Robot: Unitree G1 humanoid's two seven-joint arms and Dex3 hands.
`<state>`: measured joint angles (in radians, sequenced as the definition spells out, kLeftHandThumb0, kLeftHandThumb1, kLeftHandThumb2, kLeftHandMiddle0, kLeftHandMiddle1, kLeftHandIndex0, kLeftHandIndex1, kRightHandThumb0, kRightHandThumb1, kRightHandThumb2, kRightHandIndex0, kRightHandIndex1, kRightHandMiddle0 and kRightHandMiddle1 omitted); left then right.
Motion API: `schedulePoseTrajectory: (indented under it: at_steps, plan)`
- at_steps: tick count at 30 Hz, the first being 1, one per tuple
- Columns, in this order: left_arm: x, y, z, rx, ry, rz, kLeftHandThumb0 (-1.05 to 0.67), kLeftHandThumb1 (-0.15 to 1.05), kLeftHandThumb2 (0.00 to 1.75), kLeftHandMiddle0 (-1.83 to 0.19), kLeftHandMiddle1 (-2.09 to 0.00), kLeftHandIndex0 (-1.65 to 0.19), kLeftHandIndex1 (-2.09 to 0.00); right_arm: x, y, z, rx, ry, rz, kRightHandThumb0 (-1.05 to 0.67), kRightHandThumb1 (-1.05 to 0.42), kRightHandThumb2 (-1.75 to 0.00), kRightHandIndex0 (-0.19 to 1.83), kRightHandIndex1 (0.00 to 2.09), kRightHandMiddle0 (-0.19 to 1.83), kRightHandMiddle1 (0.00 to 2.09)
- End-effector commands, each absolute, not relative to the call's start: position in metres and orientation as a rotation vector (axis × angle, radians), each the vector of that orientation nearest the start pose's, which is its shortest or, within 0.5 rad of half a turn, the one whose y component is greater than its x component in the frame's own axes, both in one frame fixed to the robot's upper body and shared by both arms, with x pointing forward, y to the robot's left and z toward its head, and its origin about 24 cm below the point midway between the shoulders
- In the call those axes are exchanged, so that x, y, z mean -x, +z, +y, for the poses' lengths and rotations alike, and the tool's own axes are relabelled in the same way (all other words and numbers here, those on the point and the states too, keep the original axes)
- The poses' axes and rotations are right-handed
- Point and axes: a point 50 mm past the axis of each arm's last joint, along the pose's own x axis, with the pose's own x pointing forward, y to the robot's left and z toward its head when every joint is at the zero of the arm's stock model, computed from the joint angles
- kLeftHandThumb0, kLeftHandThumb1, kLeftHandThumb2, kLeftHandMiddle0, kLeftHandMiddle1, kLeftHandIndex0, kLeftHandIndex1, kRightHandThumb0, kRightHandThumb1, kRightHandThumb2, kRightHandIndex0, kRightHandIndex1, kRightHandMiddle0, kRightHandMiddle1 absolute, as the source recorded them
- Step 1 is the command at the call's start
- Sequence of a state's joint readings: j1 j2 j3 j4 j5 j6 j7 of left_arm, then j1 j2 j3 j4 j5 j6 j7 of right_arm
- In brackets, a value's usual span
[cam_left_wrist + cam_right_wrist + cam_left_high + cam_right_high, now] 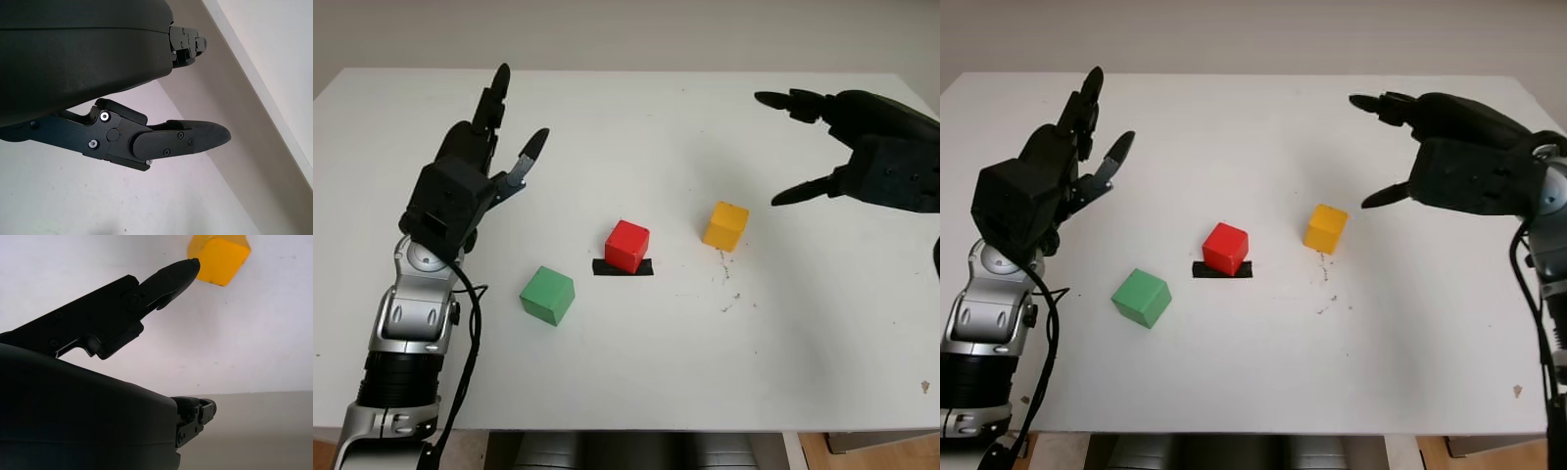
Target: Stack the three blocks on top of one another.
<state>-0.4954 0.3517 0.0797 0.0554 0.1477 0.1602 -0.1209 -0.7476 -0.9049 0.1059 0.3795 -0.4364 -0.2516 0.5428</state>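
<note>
Hovering above the right side of the white surface [636,382], the right hand [862,147] is open and holds nothing; its fingers [790,101] point toward the middle of the surface, and the yellow block [725,225] sits below and to the inside of them, apart from the hand. In the right wrist view one fingertip [183,269] appears just beside the yellow block [219,257], though whether it is touching cannot be told there.

The left hand [475,162] is raised over the left side of the surface, open and empty, its fingers pointing away from the robot toward the far edge.

All three blocks lie singly on the surface, none stacked. The red block [626,245] sits near the middle on a short strip of black tape [623,267], turned slightly so a corner faces the robot. The yellow block stands to its right, well apart. The green block [547,295] lies nearer the robot and to the left of the red one, also turned at an angle. Being cubes, they show no long axis. A few dark specks [732,294] mark the surface below the yellow block.
</note>
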Motion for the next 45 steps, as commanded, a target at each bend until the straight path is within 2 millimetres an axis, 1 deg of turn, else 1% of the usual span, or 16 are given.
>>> schedulePoseTrajectory:
  at_steps: [1,7,10,13,15,19,23,29,34,45]
  plan:
    - [-0.332,0.177,0.2,-0.493,-0.018,-0.274,-0.65,1.05,0.48,0.1,-0.06,0.08,-0.05,-0.341,0.252,-0.258,1.52,0.334,-0.179,-0.56,-0.77,-0.05,0.05,0.07,0.25,0.08]
    - [-0.332,0.177,0.199,-0.477,-0.026,-0.267,-0.65,1.05,0.46,0.1,-0.05,0.09,-0.05,-0.347,0.246,-0.245,1.683,0.42,-0.215,-0.57,-0.77,-0.05,0.07,0.07,0.29,0.09]
    - [-0.332,0.176,0.199,-0.478,-0.028,-0.262,-0.64,1.05,0.45,0.1,-0.06,0.09,-0.05,-0.35,0.24,-0.239,1.724,0.438,-0.286,-0.58,-0.75,-0.05,0.11,0.08,0.34,0.1]
    - [-0.332,0.176,0.2,-0.478,-0.028,-0.26,-0.63,1.05,0.45,0.1,-0.05,0.08,-0.05,-0.355,0.232,-0.235,1.716,0.452,-0.313,-0.54,-0.76,-0.05,0.11,0.07,0.38,0.11]
    - [-0.332,0.176,0.2,-0.479,-0.03,-0.257,-0.64,1.05,0.45,0.1,-0.05,0.09,-0.05,-0.359,0.227,-0.233,1.696,0.469,-0.298,-0.52,-0.77,-0.06,0.11,0.07,0.39,0.11]
    - [-0.331,0.176,0.201,-0.482,-0.032,-0.255,-0.65,1.05,0.43,0.1,-0.05,0.08,-0.05,-0.364,0.223,-0.229,1.665,0.505,-0.254,-0.44,-0.8,-0.06,0.07,0.05,0.38,0.09]
    - [-0.33,0.176,0.201,-0.489,-0.029,-0.262,-0.64,1.05,0.43,0.1,-0.05,0.07,-0.06,-0.366,0.218,-0.225,1.645,0.528,-0.273,-0.4,-0.81,-0.06,0.08,0.05,0.39,0.09]
    - [-0.33,0.173,0.201,-0.506,-0.032,-0.25,-0.66,1.05,0.43,0.11,-0.05,0.07,-0.06,-0.369,0.206,-0.222,1.655,0.563,-0.293,-0.41,-0.81,-0.06,0.07,0.05,0.41,0.09]
    - [-0.33,0.172,0.2,-0.506,-0.043,-0.242,-0.67,1.05,0.43,0.11,-0.05,0.06,-0.06,-0.369,0.197,-0.223,1.711,0.569,-0.302,-0.43,-0.81,-0.05,0.08,0.06,0.42,0.08]
    - [-0.328,0.172,0.201,-0.514,-0.043,-0.232,-0.67,1.05,0.42,0.11,-0.05,0.06,-0.06,-0.37,0.183,-0.225,1.791,0.606,-0.283,-0.4,-0.82,-0.06,0.05,0.05,0.43,0.07]
